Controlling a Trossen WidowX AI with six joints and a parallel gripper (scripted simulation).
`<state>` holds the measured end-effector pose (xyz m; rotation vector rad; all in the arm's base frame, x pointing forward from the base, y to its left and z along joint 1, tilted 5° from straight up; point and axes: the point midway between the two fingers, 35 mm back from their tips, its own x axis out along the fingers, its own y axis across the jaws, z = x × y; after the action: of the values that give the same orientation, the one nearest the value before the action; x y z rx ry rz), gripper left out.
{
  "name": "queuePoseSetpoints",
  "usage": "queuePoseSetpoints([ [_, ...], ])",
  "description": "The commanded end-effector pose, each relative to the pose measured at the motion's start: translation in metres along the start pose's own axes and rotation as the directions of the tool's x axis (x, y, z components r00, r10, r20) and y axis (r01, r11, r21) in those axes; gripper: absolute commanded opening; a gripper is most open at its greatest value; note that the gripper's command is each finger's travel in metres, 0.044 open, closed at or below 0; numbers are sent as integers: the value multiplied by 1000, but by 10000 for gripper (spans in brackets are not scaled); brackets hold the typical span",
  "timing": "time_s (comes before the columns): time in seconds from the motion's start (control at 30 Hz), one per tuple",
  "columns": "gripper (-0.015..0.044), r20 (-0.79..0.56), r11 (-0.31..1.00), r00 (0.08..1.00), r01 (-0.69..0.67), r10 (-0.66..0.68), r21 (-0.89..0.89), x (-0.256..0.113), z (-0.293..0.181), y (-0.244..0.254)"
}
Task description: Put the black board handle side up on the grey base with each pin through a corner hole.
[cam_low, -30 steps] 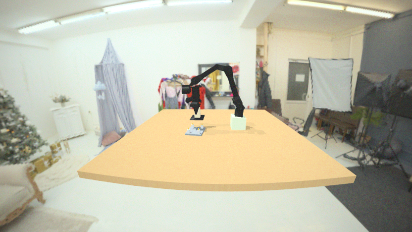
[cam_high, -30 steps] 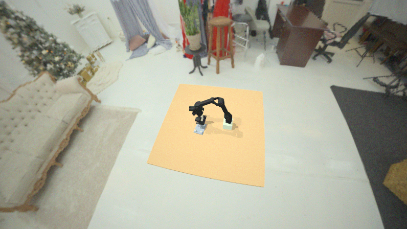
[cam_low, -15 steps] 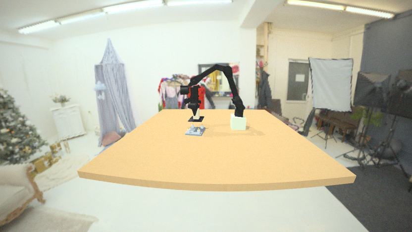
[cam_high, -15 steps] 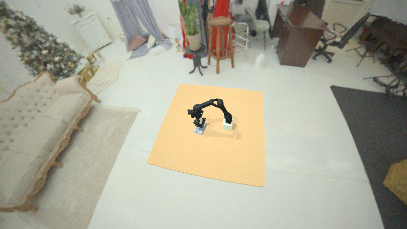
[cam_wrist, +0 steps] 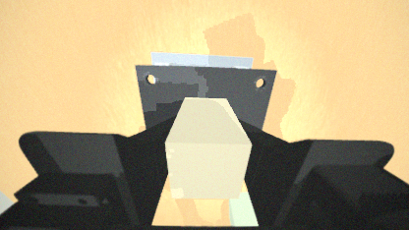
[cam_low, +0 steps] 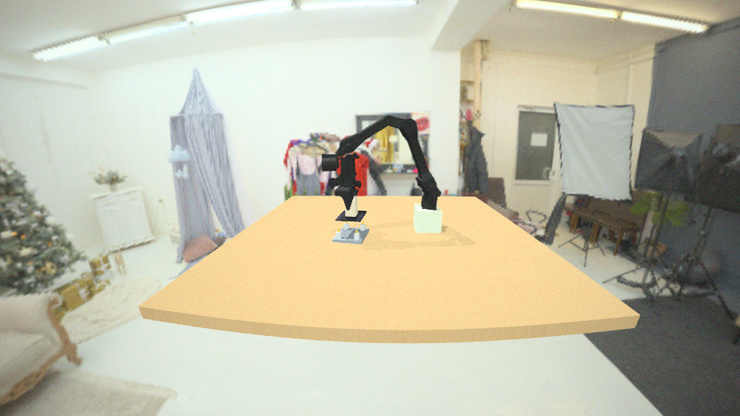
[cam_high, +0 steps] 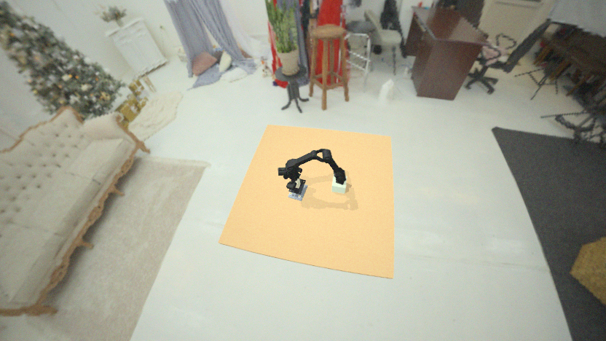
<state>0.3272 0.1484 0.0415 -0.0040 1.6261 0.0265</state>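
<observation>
The gripper pinched the cream square handle of the black board, holding it above the grey base and apart from its gold-tipped posts. The base sat on a pale wooden tabletop, whose front edge looked bowed in the exterior view. The arm rose from a mint-green block, its shadow falling across the wood. Around lay a white-floored room: a tufted sofa, a decorated Christmas tree, a wooden stool, a grey canopy and ceiling lights.
</observation>
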Motion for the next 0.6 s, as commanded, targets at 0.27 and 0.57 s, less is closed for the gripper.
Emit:
queuePoseSetpoints([
  [0.27,0,0,1000,1000,0,0,0,1,1,-2],
  [0.57,0,0,1000,1000,0,0,13,10,2,4],
])
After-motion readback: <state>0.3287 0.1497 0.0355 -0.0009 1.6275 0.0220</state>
